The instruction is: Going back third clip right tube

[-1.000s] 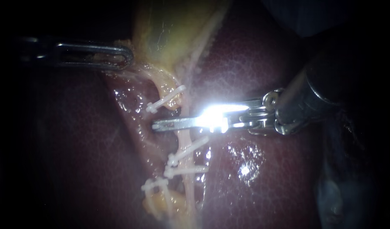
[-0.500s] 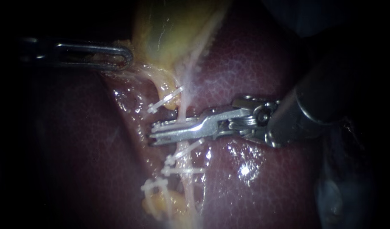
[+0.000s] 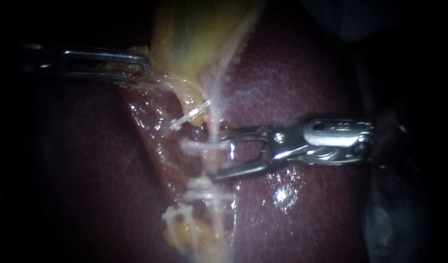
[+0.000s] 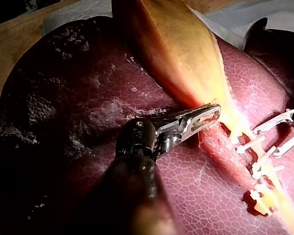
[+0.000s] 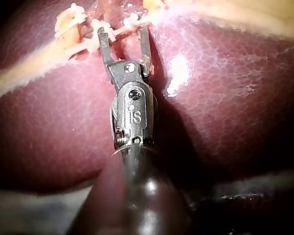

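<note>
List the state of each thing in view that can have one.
Left slender steel instrument: jaws shut on the yellow gallbladder.
Right slender steel instrument: jaws open, white plastic clip between them, ungripped.
White plastic clip: closed across the pale tube.
Pale tube: uncut, clipped.
Yellow gallbladder: pulled taut.

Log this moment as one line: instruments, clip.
left instrument: jaws shut on gallbladder | right instrument: jaws open, clip between them | clip: on right tube, not gripped
</note>
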Robot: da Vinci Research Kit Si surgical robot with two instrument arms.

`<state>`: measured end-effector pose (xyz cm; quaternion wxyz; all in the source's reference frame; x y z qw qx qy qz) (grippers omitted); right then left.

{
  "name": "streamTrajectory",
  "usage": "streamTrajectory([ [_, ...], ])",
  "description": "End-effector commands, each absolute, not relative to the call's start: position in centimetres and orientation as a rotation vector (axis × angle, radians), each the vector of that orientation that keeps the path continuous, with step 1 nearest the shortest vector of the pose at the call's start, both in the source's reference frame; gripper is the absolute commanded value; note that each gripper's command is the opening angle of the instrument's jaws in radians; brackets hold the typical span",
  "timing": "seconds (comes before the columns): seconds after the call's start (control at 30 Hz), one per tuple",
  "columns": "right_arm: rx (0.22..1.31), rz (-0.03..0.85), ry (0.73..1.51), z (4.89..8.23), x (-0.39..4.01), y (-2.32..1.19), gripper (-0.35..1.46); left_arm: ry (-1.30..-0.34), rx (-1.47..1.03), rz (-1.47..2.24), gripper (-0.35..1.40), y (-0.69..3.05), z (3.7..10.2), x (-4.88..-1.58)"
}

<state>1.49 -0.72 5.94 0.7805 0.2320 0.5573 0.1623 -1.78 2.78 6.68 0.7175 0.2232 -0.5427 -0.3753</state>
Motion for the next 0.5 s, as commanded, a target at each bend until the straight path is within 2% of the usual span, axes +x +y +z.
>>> streamTrajectory([
  [0.03,0.49,0.336,1.207,5.89,1.44,-0.71,0.5,-1.201,0.494,-0.83,-0.35,2.78,6.68,-1.78],
  [0.23,0.455,0.28,1.22,5.61,1.15,-0.69,0.5,-1.201,0.494,-0.83,-0.35,2.77,6.69,-1.78],
  [0.5,0.41,0.233,1.206,5.51,0.99,-0.71,0.5,-1.201,0.492,-0.829,-0.35,2.76,6.72,-1.8],
])
